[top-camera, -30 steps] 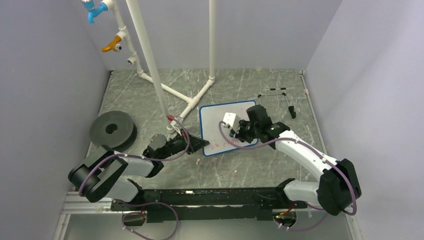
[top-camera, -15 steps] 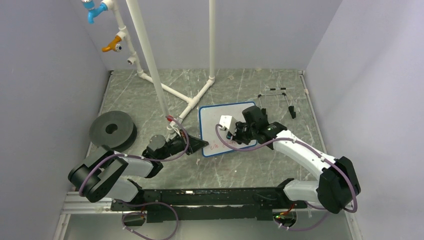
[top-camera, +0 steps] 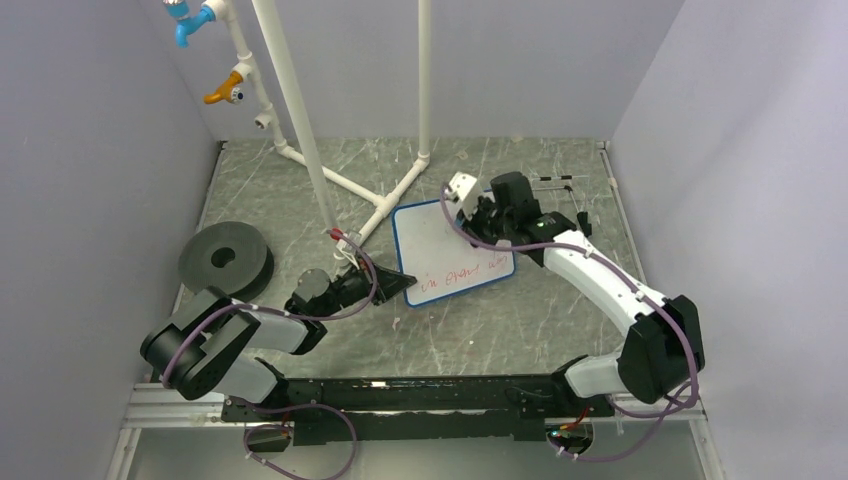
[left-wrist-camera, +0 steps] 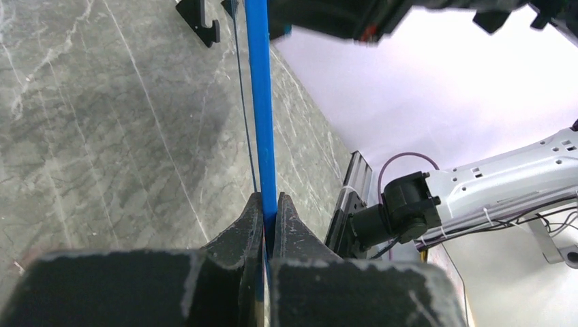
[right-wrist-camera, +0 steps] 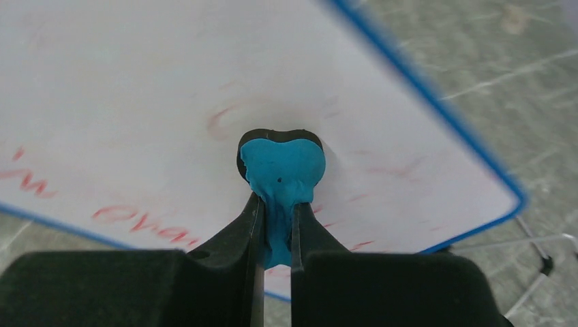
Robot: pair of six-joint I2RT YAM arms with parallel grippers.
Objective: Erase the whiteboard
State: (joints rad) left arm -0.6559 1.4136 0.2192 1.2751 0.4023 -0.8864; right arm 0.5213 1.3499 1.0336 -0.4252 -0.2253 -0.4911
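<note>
Over the last second the right claw (top-camera: 478,212) has swept from the middle of the whiteboard (top-camera: 440,245) out to its far edge, and the board has tilted slightly in the left claw's grip. In the right wrist view the far part shows only faint pink smears, so that stretch looks wiped. The red writing (top-camera: 455,278) along the near edge is now uncovered and still plain to read, which I judge to be the part left to do. The right claw (right-wrist-camera: 276,218) is clamped on a blue eraser (right-wrist-camera: 281,163), whose black pad presses on the whiteboard (right-wrist-camera: 136,82) with the writing lying on its near side. The left claw (top-camera: 398,287) is closed tight on the blue rim (left-wrist-camera: 260,82) at the board's near left corner, fingers (left-wrist-camera: 238,231) on either side, apparently to hold it in place
</note>
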